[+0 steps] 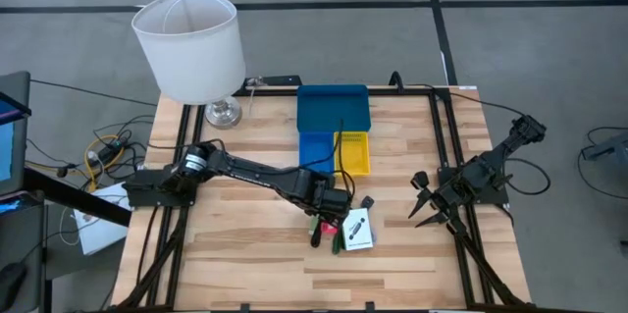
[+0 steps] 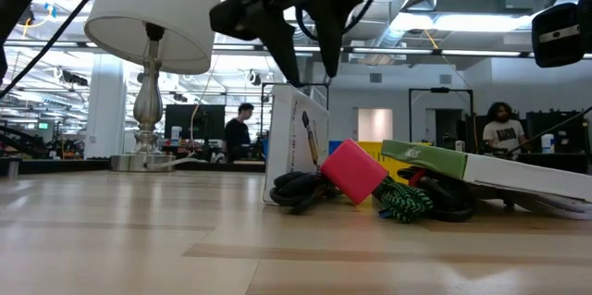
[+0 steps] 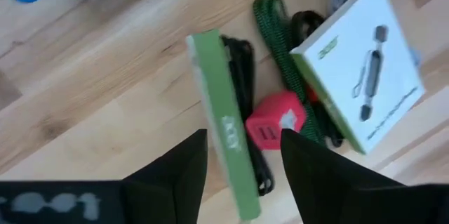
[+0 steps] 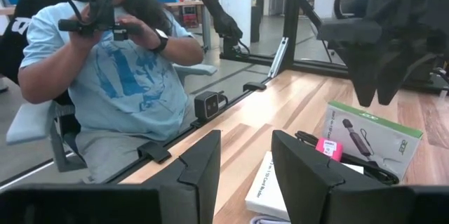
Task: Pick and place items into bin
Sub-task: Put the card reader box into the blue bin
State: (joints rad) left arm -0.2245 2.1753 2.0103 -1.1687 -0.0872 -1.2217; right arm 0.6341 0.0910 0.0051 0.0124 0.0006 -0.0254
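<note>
A white-shaded lamp (image 1: 191, 43) on a silver base stands at the table's (image 1: 245, 264) far left corner. Beyond the table's near edge, a person (image 4: 112, 69) in a light blue shirt sits holding a device.

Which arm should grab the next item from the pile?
Left. Its gripper hangs open right over the pile, fingers straddling the green box. The right gripper sits off by the table's edge, away from the pile.

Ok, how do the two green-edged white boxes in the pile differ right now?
The upright box stands on edge; the flat box lies face up on the cords. The upright box sits between the left gripper's open jaws; the flat box lies clear of them. Both are white with a green side and black print. The right gripper waits at the table's right edge.
</note>
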